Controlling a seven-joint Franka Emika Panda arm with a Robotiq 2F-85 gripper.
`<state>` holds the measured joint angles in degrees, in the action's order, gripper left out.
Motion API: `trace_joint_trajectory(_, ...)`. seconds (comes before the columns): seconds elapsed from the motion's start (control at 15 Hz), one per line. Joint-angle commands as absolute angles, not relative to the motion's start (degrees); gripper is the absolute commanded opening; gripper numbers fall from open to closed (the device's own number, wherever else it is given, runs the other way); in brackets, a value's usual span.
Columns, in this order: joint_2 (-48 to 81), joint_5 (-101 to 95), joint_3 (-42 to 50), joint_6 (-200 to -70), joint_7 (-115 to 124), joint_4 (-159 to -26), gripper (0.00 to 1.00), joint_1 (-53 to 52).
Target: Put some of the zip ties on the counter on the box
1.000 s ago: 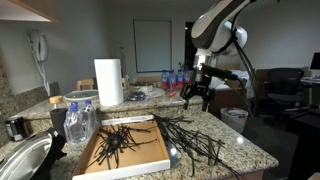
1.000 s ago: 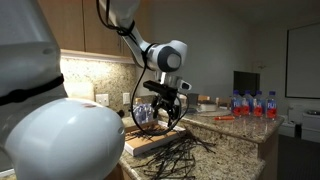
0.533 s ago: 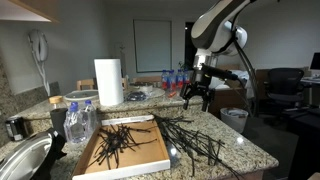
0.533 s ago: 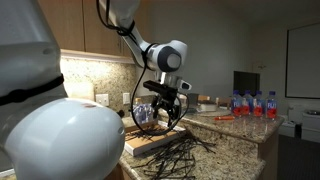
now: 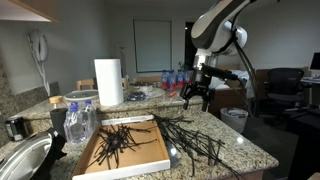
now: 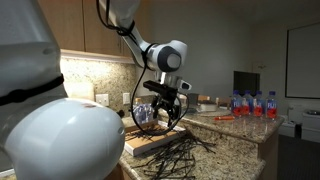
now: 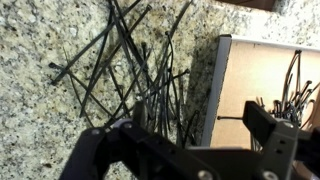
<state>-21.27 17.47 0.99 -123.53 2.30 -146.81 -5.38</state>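
Note:
A loose pile of black zip ties [image 5: 196, 140] lies on the speckled granite counter [image 5: 245, 152], just beside the flat tan box [image 5: 140, 156]. Many zip ties [image 5: 114, 143] lie inside the box. My gripper [image 5: 196, 98] hangs open a little above the pile with nothing between its fingers. In the other exterior view the gripper [image 6: 163, 119] hovers over the zip ties [image 6: 180, 152] and the box [image 6: 138, 143]. The wrist view looks down on the zip ties [image 7: 118, 68], the box [image 7: 262, 88] with its white rim, and my gripper [image 7: 186, 142] straddling that rim.
A paper towel roll [image 5: 108, 82] stands at the back of the counter, with water bottles [image 5: 175, 77] behind it. A wrapped pack of bottles [image 5: 79, 120] and a round metal bowl [image 5: 24, 160] sit beside the box. The counter edge runs near the pile.

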Motion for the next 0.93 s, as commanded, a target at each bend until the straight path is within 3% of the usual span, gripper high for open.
trace_joint_trajectory(0.0, -18.99, 17.65, 0.35, -126.37, 1.65, -146.08, 1.00, -4.47)
trace_joint_trajectory(0.87, -0.58, 4.43, -1.40, -131.38, 9.08, -142.29, 1.00, -2.86)
